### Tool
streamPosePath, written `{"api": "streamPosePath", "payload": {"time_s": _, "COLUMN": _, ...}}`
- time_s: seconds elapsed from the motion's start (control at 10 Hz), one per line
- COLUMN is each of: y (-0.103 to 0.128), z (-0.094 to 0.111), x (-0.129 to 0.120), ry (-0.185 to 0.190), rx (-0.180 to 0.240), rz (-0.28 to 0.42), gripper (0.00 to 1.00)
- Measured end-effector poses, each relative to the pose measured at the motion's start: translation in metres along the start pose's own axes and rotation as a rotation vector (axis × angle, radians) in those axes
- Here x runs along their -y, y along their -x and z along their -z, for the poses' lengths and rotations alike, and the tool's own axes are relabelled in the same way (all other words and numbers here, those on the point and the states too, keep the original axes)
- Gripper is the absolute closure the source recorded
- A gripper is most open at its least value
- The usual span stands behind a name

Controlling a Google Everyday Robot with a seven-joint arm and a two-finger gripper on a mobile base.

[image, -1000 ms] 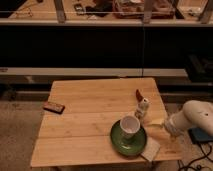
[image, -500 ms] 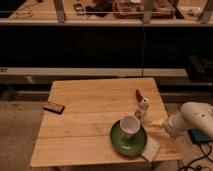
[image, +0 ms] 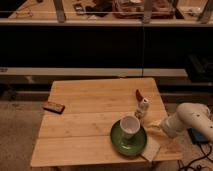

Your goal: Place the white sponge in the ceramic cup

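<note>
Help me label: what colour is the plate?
Dark green plate, camera view; the gripper is just beside it.

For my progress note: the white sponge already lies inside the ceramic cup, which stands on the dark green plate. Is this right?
No. The camera view shows the white sponge flat on the table beside the dark green plate's near right rim, not inside the ceramic cup. The cup does stand on the plate. The end effector is by the table's right edge.

No visible change: gripper [image: 158,125] beside plate [image: 118,144].
</note>
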Motion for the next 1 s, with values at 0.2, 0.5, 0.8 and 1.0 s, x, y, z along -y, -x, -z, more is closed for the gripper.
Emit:
{"api": "streamPosePath", "payload": {"time_s": 0.2, "y": 0.004, "z": -0.011, "x": 0.002, "ry": 0.004, "rx": 0.014, "rz": 0.011, "gripper": 0.20}}
{"api": "streamPosePath", "payload": {"time_s": 0.5, "y": 0.014, "z": -0.025, "x": 0.010, "ry": 0.010, "rx": 0.037, "rz": 0.053, "gripper": 0.20}}
{"api": "streamPosePath", "payload": {"time_s": 0.8, "y": 0.017, "z": -0.030, "x": 0.011, "ry": 0.010, "rx": 0.048, "rz": 0.064, "gripper": 0.20}}
{"api": "streamPosePath", "payload": {"time_s": 1.0, "y": 0.016, "z": -0.031, "x": 0.007, "ry": 0.000, "rx": 0.054, "rz": 0.049, "gripper": 0.20}}
